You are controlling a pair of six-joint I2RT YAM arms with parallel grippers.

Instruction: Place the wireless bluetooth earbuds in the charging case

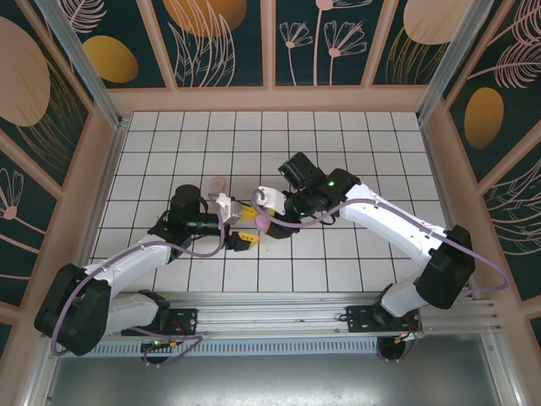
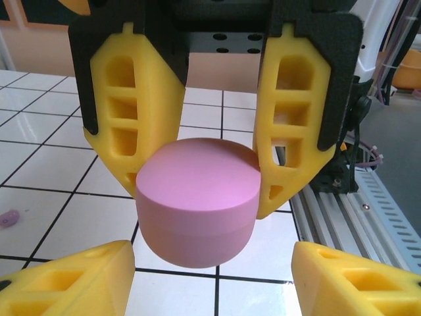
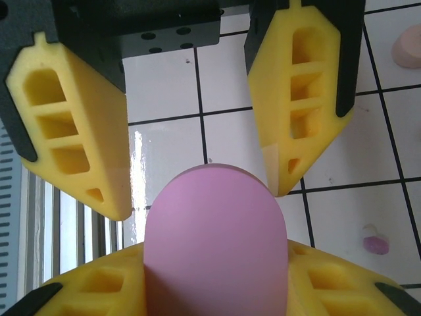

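Note:
The charging case (image 2: 197,191), a closed pink-purple round-ended shell, hangs above the tiles between the two arms at the table's middle (image 1: 262,221). My right gripper (image 3: 217,283) is shut on it, with a yellow finger pressed to each side. My left gripper (image 2: 214,276) faces it from the other side. Its fingers (image 2: 72,280) stand open and wide of the case's free end, touching nothing. One small purple earbud (image 3: 375,241) lies on a tile off to the side, and its edge shows in the left wrist view (image 2: 6,218).
A pale pink rounded object (image 1: 220,183) lies on the tiles just behind the left gripper, also caught in the right wrist view (image 3: 408,46). The aluminium rail (image 2: 355,217) runs along the near table edge. Wooden walls (image 1: 270,100) ring the white tiled floor.

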